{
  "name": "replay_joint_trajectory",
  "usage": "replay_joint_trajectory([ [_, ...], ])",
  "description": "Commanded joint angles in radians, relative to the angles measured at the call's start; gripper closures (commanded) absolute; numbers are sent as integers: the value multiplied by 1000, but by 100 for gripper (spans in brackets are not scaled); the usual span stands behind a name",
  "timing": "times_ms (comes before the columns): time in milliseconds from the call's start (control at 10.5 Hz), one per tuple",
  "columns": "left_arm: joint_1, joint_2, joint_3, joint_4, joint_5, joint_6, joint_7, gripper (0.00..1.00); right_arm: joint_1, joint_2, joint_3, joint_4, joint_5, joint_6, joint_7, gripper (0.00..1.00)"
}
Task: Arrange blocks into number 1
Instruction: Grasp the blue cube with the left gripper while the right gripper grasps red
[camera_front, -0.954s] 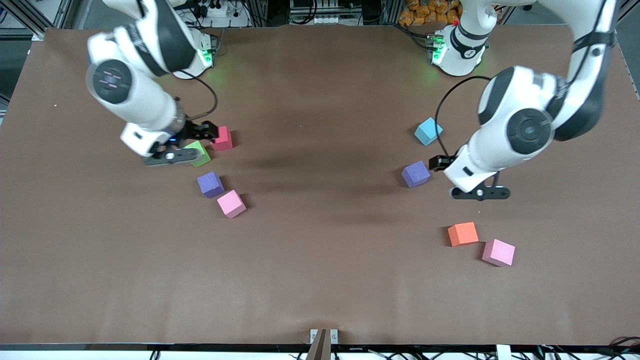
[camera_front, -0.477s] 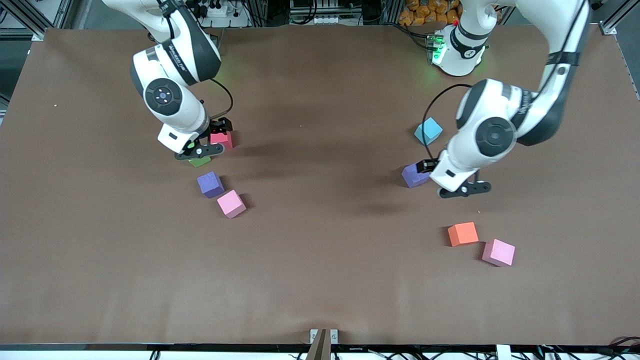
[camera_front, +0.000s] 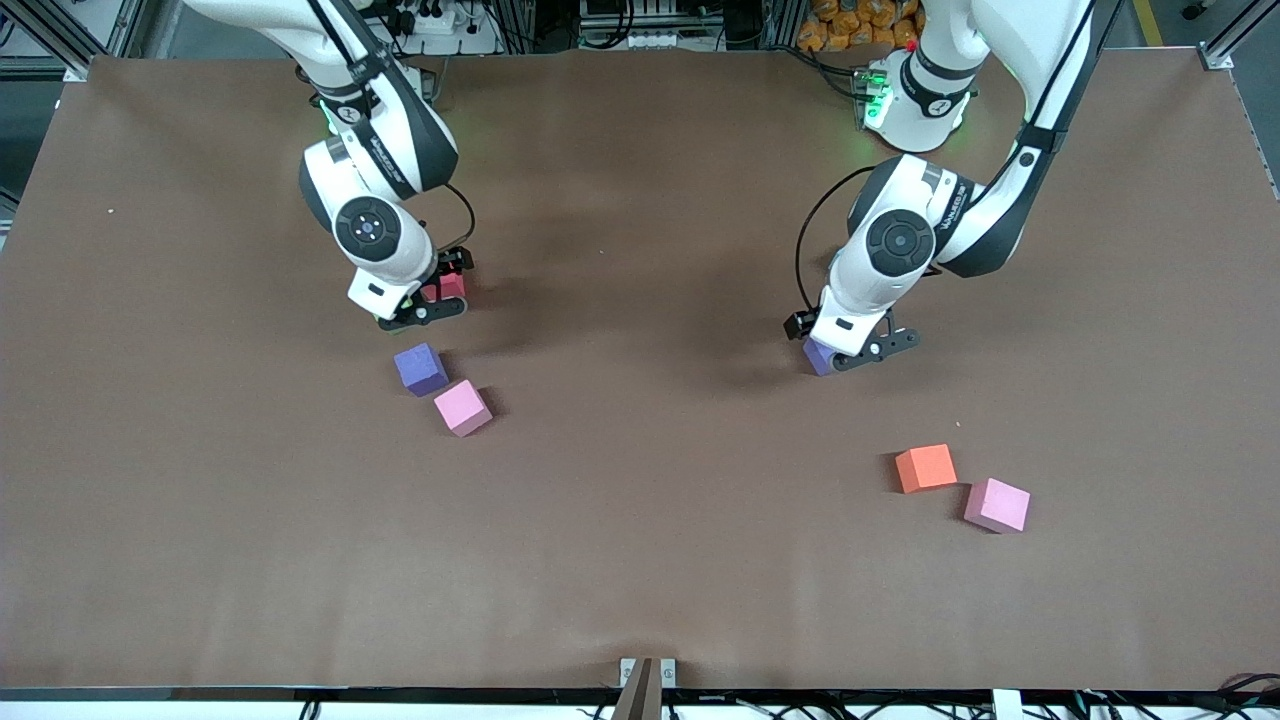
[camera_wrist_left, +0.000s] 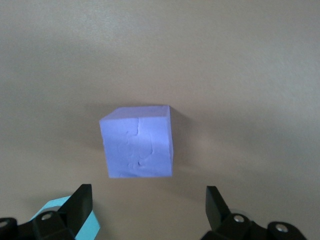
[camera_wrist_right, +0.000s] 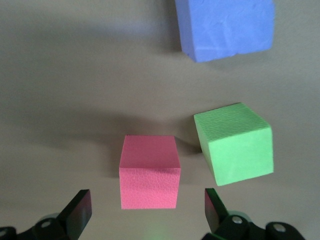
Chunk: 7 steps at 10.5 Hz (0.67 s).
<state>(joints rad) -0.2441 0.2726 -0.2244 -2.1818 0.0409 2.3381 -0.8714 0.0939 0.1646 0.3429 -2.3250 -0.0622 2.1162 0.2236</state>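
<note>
My right gripper (camera_front: 438, 290) hangs open just over the red block (camera_front: 452, 284); in the right wrist view the red block (camera_wrist_right: 150, 171) lies between and just ahead of the fingertips (camera_wrist_right: 80, 210), untouched. My left gripper (camera_front: 848, 345) is open over a purple block (camera_front: 815, 356), which in the left wrist view (camera_wrist_left: 139, 141) sits ahead of the fingers (camera_wrist_left: 214, 202). A second purple block (camera_front: 420, 368) and a pink block (camera_front: 462, 407) lie nearer the front camera than the red one. An orange block (camera_front: 925, 468) and another pink block (camera_front: 997, 504) sit toward the left arm's end.
A green cube (camera_wrist_right: 234, 142) stands right beside the red block, mostly hidden under the right hand in the front view. A corner of the light blue cube (camera_wrist_left: 87, 227) shows by one left finger. The brown table (camera_front: 640, 520) stretches wide between the two groups.
Both arms have swung in and come down. The right gripper shifted from over the green cube to over the red block; the left gripper moved over the purple block. No block has moved.
</note>
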Motion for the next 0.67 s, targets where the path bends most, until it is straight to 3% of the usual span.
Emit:
replay_joint_trajectory([
  [0, 9, 17, 0, -13, 59, 65, -139, 0, -2, 21, 2, -36, -21, 60, -1, 0],
  [572, 13, 118, 2, 11, 191, 127, -265, 0, -6, 64, -4, -53, -24, 106, 11, 0],
])
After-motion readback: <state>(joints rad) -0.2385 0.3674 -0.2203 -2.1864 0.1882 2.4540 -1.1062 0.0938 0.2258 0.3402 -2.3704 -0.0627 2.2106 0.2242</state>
